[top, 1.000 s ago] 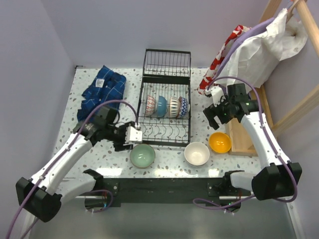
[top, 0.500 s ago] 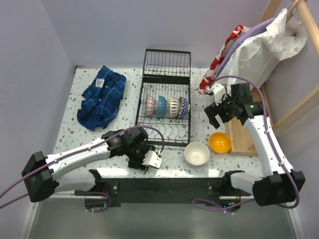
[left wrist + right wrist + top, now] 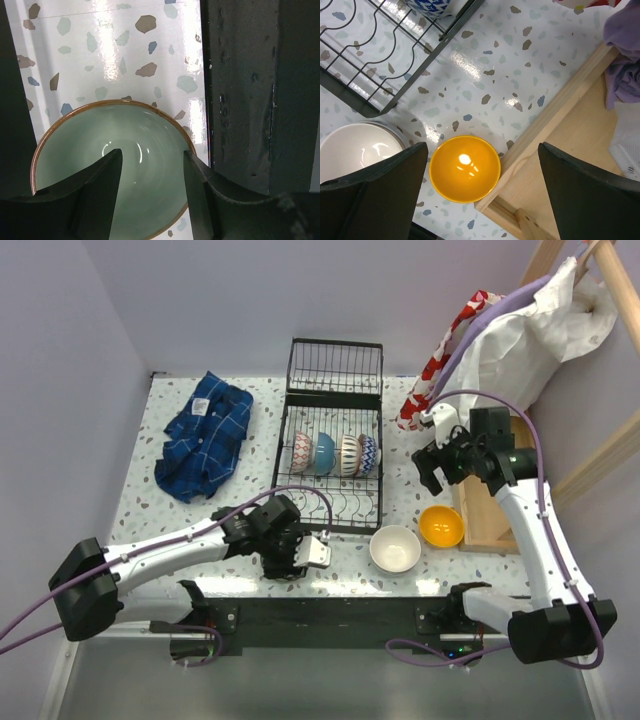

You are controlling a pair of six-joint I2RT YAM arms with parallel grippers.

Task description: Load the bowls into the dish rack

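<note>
The black wire dish rack (image 3: 330,502) stands at mid-table with several bowls on edge in its tines; its corner shows in the right wrist view (image 3: 385,55). A pale green bowl (image 3: 110,165) with a brown rim lies right under my left gripper (image 3: 151,155), which is open and points down into it; in the top view the left gripper (image 3: 290,556) hides this bowl. A white bowl (image 3: 395,548) and an orange bowl (image 3: 441,526) sit on the table right of it. My right gripper (image 3: 432,466) is open and empty, high above the orange bowl (image 3: 465,167).
A wooden tray (image 3: 492,510) lies right next to the orange bowl, with white and red-patterned cloth (image 3: 520,340) above it. A blue plaid cloth (image 3: 205,435) lies at the back left. The black mounting bar (image 3: 330,615) runs along the near edge.
My left arm has swung from left of the green bowl to directly over it, covering it in the top view. My right gripper has risen slightly.
</note>
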